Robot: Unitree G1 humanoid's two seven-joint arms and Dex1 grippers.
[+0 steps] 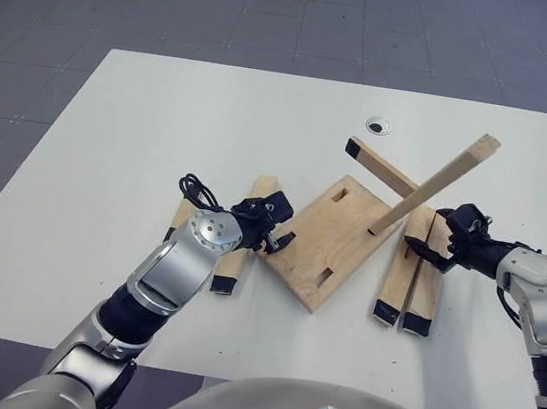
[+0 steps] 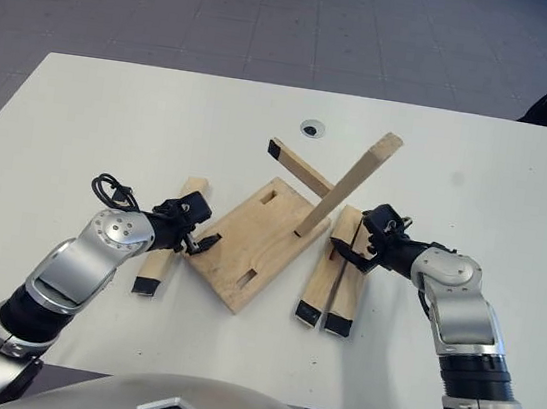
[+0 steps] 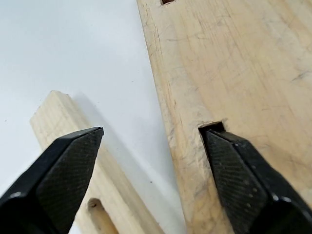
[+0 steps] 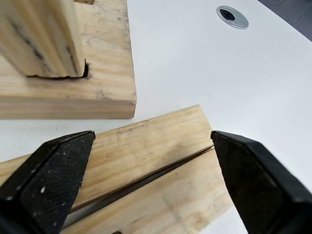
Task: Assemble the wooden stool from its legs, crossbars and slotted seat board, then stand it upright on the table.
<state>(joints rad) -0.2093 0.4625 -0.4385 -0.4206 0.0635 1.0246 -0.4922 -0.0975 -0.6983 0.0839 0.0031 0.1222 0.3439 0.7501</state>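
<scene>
Left wrist view puts the left gripper (image 3: 153,141) spread wide across the left edge of the seat board (image 3: 234,73), one finger over an edge slot and the other above a loose stick (image 3: 63,117). If it closes there, it would likely shove the board sideways rather than grip it. That could lever out the tilted leg (image 1: 438,184), which leans in a slot near the board's right edge and looks only partly seated.

The right gripper (image 4: 152,141) hangs even wider over two legs (image 1: 406,283) lying side by side just right of the board. A careless lift here could knock the leaning leg or drag both legs at once. A black-tipped stick (image 1: 379,166) juts from the leaning leg.

The board sits mid-worktop (image 1: 162,129), a plain white surface with a cable hole (image 1: 379,127) toward the far edge. Grey tiled floor (image 1: 179,1) stretches beyond.
</scene>
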